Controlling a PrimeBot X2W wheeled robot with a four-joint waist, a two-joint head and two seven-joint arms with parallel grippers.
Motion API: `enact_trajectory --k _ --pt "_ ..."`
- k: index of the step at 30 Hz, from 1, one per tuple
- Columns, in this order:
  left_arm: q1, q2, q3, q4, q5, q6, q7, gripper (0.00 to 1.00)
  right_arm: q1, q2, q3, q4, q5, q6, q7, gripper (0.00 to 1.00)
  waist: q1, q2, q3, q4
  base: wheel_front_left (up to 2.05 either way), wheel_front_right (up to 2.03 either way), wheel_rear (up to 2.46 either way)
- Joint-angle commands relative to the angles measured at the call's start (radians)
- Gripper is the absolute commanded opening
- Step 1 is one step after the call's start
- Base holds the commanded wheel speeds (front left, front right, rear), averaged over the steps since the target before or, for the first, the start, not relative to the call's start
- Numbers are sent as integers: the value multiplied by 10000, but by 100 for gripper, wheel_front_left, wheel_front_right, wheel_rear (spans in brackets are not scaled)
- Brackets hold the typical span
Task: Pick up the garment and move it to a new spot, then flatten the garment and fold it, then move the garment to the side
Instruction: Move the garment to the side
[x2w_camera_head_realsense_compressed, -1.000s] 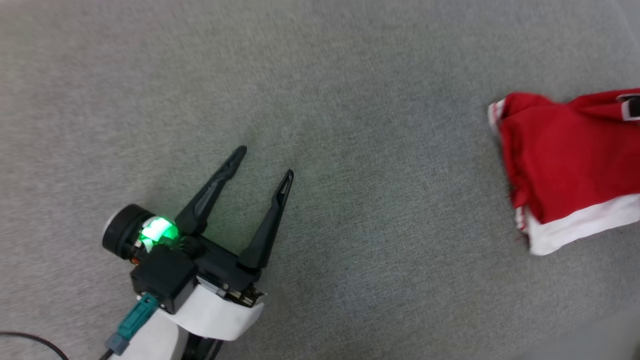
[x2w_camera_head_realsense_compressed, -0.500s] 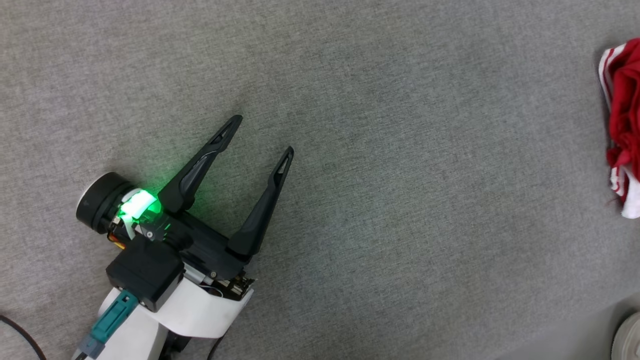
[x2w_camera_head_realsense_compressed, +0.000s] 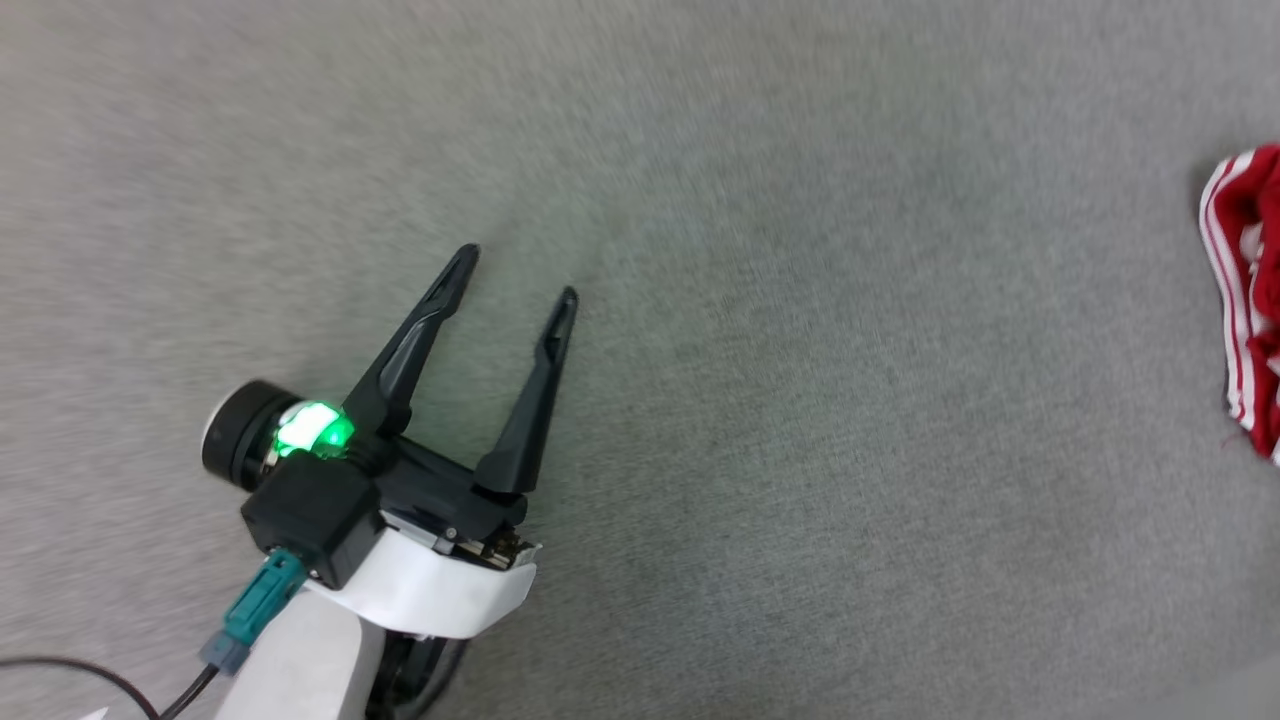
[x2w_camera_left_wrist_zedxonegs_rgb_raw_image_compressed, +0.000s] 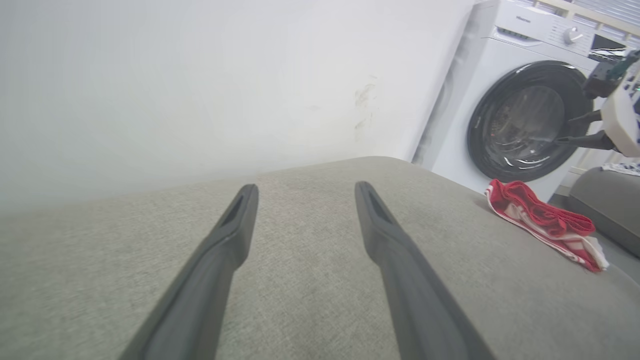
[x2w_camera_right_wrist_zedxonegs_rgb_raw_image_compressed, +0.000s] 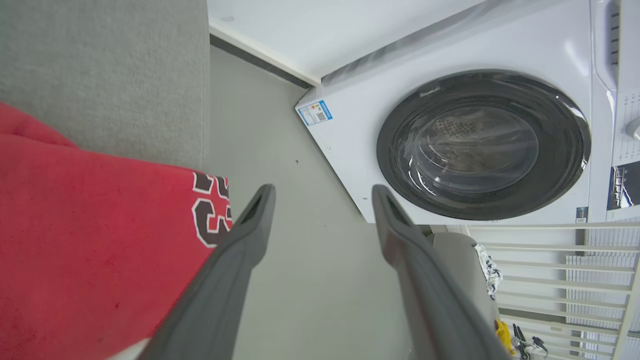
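**By the washer (x2w_camera_left_wrist_zedxonegs_rgb_raw_image_compressed: 520, 125): shirt (x2w_camera_left_wrist_zedxonegs_rgb_raw_image_compressed: 545, 225) down, both grippers free**

You have the shirt lying on the cushion (x2w_camera_head_realsense_compressed: 800, 500), at the edge nearest the washer, in a low red-and-white bundle. Its "23" corner reaches that edge and may hang over the floor (x2w_camera_right_wrist_zedxonegs_rgb_raw_image_compressed: 270, 125) in front of the washer; that is not clear. Your right gripper (x2w_camera_right_wrist_zedxonegs_rgb_raw_image_compressed: 323, 192) is released: fingers spread, nothing between them, pointing at the washer door. The shirt lies just beside one finger, and whether they touch cannot be told. Your left gripper (x2w_camera_head_realsense_compressed: 516, 276) is also spread and empty, over bare cushion far from the washer and well apart from the shirt.

This looks like a set-down, so finish it cleanly. Draw the right gripper away from the shirt without dragging a finger across the cloth, since jersey probably snags and slides easily. Then judge the lay. If flattening comes next, the shirt seems too near the washer-side edge. Take it by two corners and bring it farther from the washer.
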Motion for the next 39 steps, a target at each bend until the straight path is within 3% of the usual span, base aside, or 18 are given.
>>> enact_trajectory --k 1,2,7,15,22,29,39 --pt "138 -108 60 12 -34 47 -58 100 203 14 -55 -119 104 -15 -88 100 -1 0 -966 638 0 0 0" --pt "523 -478 489 157 -78 149 -53 100 492 322 -336 -931 583 -13 -439 100 -1 0 -1735 1015 0 0 0" --pt "1263 -1197 1435 355 -339 324 -44 100 1488 1331 -1026 -2642 1524 -13 -1079 100 -1 0 -2872 1636 0 0 0" --pt "2259 -1634 2570 560 71 437 -48 100 4175 3899 -2102 -5898 2030 -13 -1709 100 -1 0 -3812 2381 0 0 0" --pt "2735 -1799 2575 1394 529 221 -48 100 6359 5657 -2096 -7843 2081 -12 -1865 100 -1 0 -4362 2959 0 0 0" --pt "2819 -1904 2495 1976 963 186 -49 100 7802 6911 -2004 -8507 1980 -12 -2918 100 -1 0 -4575 3304 0 0 0" --pt "2962 -1977 2486 2301 1439 226 -49 100 8443 7393 -1767 -7395 1973 -10 -3842 100 -1 0 -4760 3299 0 0 0"
